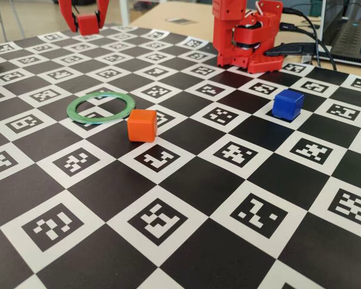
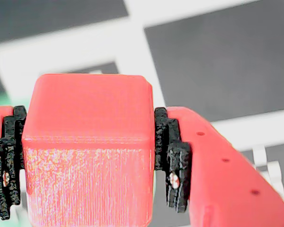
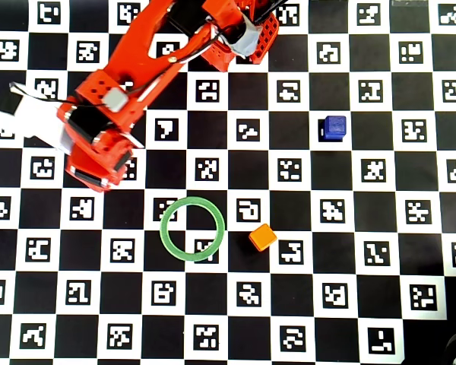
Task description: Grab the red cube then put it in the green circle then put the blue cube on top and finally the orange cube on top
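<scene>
My gripper hangs above the far left of the board, shut on the red cube. In the wrist view the red cube fills the space between the black pads, which press on both its sides. The green circle lies flat on the board, nearer the camera than the gripper, with its centre open. In the overhead view the green circle lies below and right of the arm's wrist, which hides the cube. The orange cube sits just right of the ring. The blue cube stands far right.
The board is a black-and-white checker mat of printed markers. The arm's red base stands at the back with cables beside it, and a laptop sits at the far right. The arm reaches across the board's upper left.
</scene>
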You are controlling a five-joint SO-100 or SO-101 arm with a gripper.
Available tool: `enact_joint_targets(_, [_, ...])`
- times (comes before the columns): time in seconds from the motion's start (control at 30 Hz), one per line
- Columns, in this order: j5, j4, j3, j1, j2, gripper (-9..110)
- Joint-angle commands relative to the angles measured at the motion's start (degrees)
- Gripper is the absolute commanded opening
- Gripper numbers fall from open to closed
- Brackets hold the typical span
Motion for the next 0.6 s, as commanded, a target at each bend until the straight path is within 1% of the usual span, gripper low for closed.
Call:
enact_joint_targets(0.0, [-1.4,4.3,-7.7,-7.5,6.7,7])
enact_joint_targets(0.17, [0.5,5.9,-9.4,-15.0,5.1,6])
enact_joint_targets(0.3, [2.2,5.0,-10.0,-19.0,2.9,6])
enact_joint_targets(0.57, [2.2,-4.0,-1.1,-20.9,2.1,6])
